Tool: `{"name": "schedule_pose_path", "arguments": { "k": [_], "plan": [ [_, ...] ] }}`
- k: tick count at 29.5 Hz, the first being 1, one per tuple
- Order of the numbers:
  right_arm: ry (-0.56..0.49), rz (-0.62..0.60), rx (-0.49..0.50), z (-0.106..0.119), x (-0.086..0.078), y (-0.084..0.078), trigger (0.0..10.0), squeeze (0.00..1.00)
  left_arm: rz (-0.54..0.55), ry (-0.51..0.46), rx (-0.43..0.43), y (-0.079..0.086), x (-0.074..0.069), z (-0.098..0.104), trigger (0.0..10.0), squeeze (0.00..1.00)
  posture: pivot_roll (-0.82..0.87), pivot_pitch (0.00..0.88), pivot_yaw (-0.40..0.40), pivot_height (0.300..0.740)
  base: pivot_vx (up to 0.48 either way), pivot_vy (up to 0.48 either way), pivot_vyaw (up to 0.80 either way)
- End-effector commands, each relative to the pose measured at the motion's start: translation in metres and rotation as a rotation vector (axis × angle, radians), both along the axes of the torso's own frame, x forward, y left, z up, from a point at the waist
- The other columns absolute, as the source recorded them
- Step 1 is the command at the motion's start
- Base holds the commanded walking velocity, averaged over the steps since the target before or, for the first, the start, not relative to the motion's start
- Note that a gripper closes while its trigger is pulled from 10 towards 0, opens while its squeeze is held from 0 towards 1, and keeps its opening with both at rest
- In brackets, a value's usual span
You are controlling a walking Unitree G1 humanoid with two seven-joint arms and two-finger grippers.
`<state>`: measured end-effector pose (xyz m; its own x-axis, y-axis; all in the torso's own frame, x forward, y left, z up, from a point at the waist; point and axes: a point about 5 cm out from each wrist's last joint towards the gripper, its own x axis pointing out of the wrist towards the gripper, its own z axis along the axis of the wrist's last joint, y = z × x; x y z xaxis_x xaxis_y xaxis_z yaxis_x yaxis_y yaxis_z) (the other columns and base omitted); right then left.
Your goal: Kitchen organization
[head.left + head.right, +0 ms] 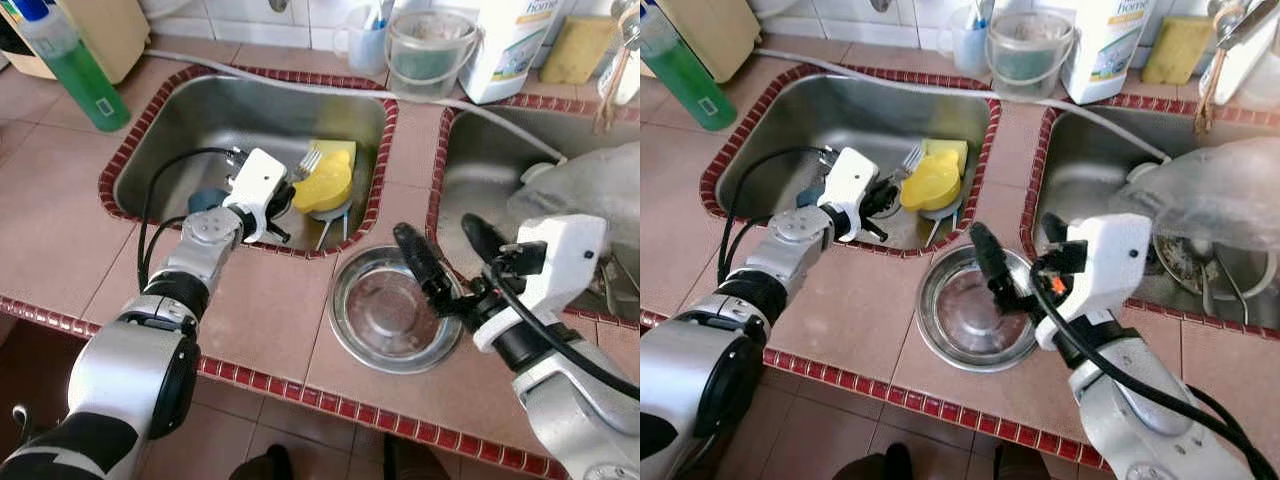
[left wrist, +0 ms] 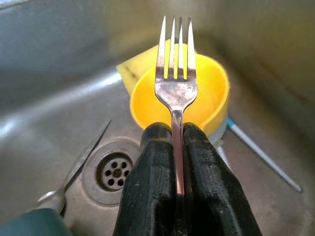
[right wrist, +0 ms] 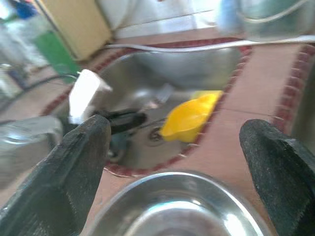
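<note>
My left gripper [image 1: 288, 188] is inside the left sink [image 1: 180, 110], shut on a steel fork [image 2: 176, 83] whose tines point at a yellow bowl [image 1: 324, 183]. The bowl lies tilted on a yellow sponge [image 1: 338, 150] beside the drain [image 2: 114, 171]. On the tiled counter between the sinks sits a steel bowl [image 1: 385, 315]. Just above its right rim my right gripper [image 1: 450, 250] hangs open, with nothing between its fingers [image 3: 74, 172].
A green bottle [image 1: 70, 65] stands at the back left. A clear cup [image 1: 430, 50], a white jug and a sponge line the back wall. The right sink [image 1: 480, 170] holds dishes and plastic wrap. A spoon [image 2: 86, 157] and straw lie in the left sink.
</note>
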<state>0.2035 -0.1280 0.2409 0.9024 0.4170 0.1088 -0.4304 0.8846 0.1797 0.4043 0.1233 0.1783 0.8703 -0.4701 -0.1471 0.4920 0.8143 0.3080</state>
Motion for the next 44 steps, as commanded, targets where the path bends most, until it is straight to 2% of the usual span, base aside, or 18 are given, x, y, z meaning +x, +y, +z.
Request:
{"name": "schedule_pose_path", "arguments": {
  "k": [1, 8, 9, 10, 11, 29, 35, 44],
  "plan": [
    [-0.023, 0.060, 0.019, 0.006, -0.008, 0.005, 10.0, 0.00, 0.048, 0.067, 0.041, 0.015, -0.003, -0.016, 10.0, 0.00, -0.29, 0.306, 0.102, 0.740, 0.000, 0.000, 0.00],
    [-0.011, 0.076, 0.016, 0.008, -0.007, 0.005, 10.0, 0.00, 0.074, 0.082, 0.050, 0.020, -0.004, -0.019, 10.0, 0.00, -0.29, 0.302, 0.100, 0.740, 0.000, 0.000, 0.00],
    [-0.006, 0.079, 0.017, 0.009, -0.007, 0.004, 10.0, 0.00, 0.075, 0.088, 0.044, 0.020, -0.004, -0.019, 10.0, 0.70, -0.29, 0.301, 0.101, 0.740, 0.000, 0.000, 0.00],
    [-0.002, 0.079, 0.018, 0.009, -0.007, 0.004, 10.0, 0.00, 0.074, 0.092, 0.043, 0.020, -0.004, -0.020, 10.0, 0.70, -0.29, 0.300, 0.100, 0.740, 0.000, 0.000, 0.00],
    [0.001, 0.077, 0.011, 0.009, -0.007, 0.003, 10.0, 0.00, 0.072, 0.095, 0.040, 0.020, -0.004, -0.020, 10.0, 1.00, -0.29, 0.300, 0.100, 0.740, 0.000, 0.000, 0.00],
    [0.032, 0.065, 0.006, 0.007, -0.004, 0.000, 10.0, 0.00, 0.069, 0.095, 0.032, 0.019, -0.002, -0.016, 10.0, 1.00, -0.28, 0.289, 0.103, 0.740, 0.000, 0.000, 0.00],
    [0.029, 0.055, 0.001, 0.006, 0.002, -0.001, 10.0, 0.00, 0.071, 0.068, -0.013, 0.023, 0.000, -0.007, 10.0, 1.00, -0.25, 0.265, 0.103, 0.740, 0.000, 0.000, 0.00],
    [-0.020, 0.048, -0.040, 0.003, 0.020, 0.002, 10.0, 0.00, 0.067, 0.022, -0.111, 0.032, 0.000, 0.003, 10.0, 1.00, -0.18, 0.198, 0.087, 0.740, 0.000, 0.000, 0.00]
  ]
}}
